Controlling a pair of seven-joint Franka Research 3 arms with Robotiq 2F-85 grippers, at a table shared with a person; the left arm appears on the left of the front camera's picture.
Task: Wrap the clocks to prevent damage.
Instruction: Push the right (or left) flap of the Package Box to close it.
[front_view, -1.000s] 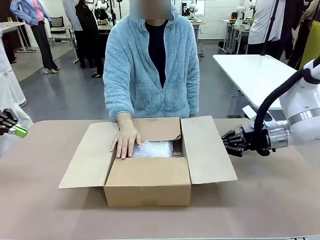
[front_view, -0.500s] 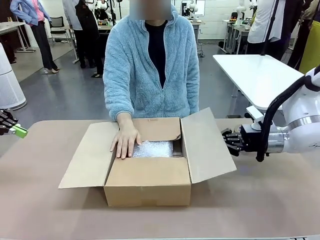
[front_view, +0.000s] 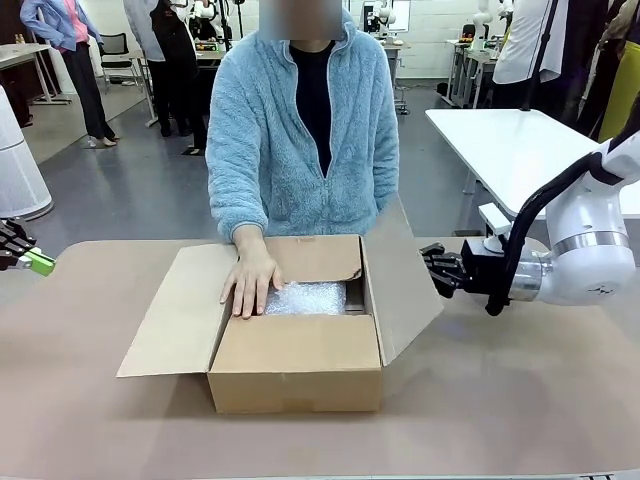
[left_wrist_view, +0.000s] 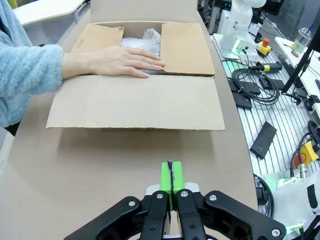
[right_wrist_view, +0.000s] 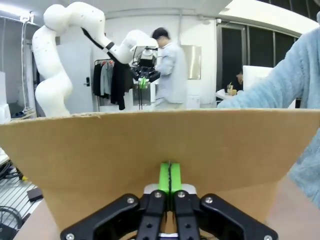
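I see the whitish translucent bubble-wrap bundle inside the open brown cardboard box, with a person's hand resting at its left. My right tool, pads together, is at the box's raised right flap. My left tool, also closed, hovers left of the box over the tan worktop. Beyond the box are a grey floor and a white table.

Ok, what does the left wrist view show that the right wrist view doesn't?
Left wrist view: the whitish bubble-wrap bundle inside the open brown cardboard box, a person's hand across the opening, and the shut left gripper. Right wrist view: the shut right gripper close against one raised cardboard flap. Both: the box and the person's light-blue fleecy sleeve.
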